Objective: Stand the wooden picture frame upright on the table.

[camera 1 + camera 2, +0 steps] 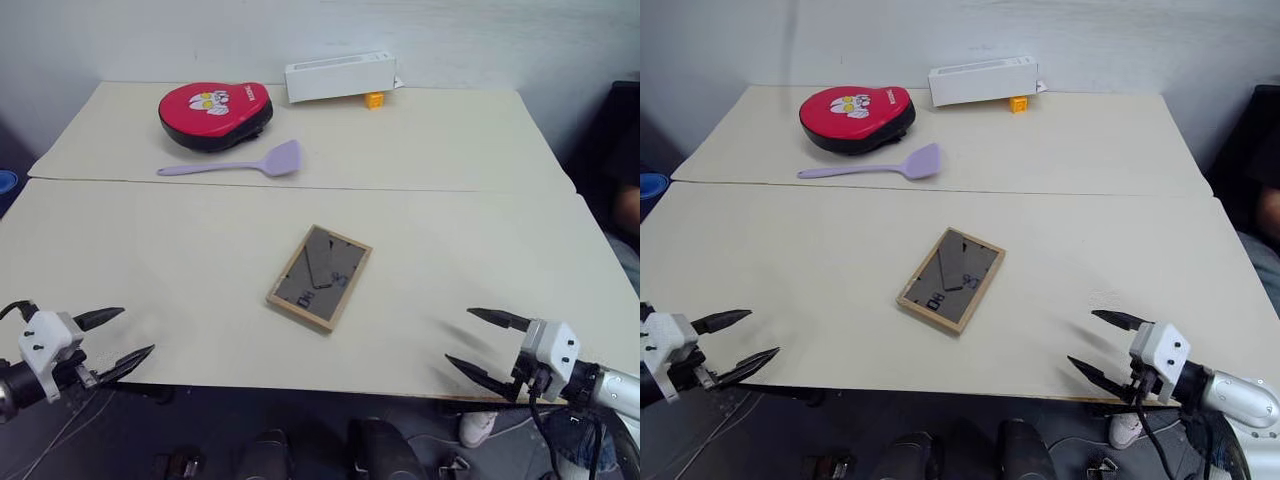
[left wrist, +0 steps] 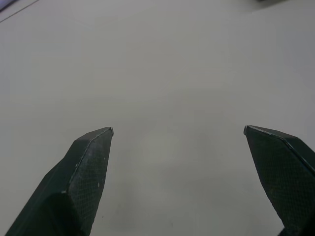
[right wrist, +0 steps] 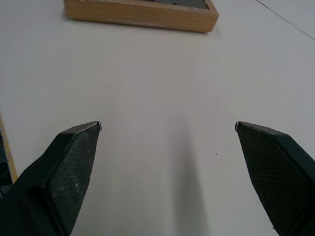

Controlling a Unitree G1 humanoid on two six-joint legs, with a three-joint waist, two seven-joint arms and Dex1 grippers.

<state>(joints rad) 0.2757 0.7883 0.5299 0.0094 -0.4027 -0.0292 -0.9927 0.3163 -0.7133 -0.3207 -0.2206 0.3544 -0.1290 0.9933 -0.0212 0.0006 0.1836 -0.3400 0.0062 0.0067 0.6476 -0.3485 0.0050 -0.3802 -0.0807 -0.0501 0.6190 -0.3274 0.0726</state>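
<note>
Both tools, left tool [image 1: 112, 342] and right tool [image 1: 482, 343], gape wide, wooden picture frame [image 1: 319, 276] flat between them.

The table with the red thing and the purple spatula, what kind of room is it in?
Probably a robot test room, not a home. The pale table stands against a bare wall, holding unrelated props: a red pad, a purple spatula, a white box and a wooden picture frame.

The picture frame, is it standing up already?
No, the wooden picture frame lies flat on the table with its dark back facing up.
</note>
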